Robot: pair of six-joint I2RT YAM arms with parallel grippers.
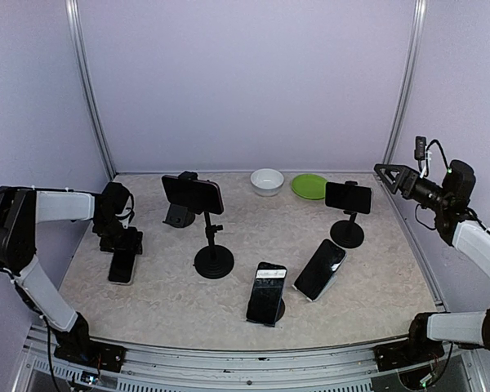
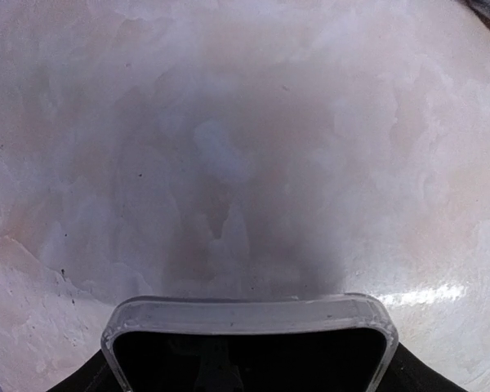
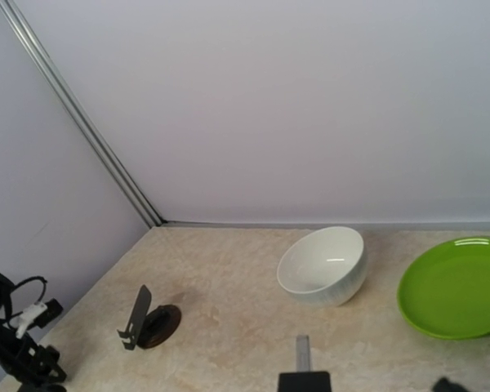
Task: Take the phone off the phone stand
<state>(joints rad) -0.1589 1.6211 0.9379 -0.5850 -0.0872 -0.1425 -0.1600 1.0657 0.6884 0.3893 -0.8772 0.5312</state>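
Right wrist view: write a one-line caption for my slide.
White bowl and green plate by the back wall, an empty black phone stand left of them on the marbled table.

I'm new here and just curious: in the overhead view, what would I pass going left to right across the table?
Leftmost, a phone lying flat → phone on the tall stand → white bowl → green plate → phone on the short stand.

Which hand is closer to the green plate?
Right. The right hand hangs raised just right of the green plate; the left hand is at the opposite side, on a flat-lying phone.
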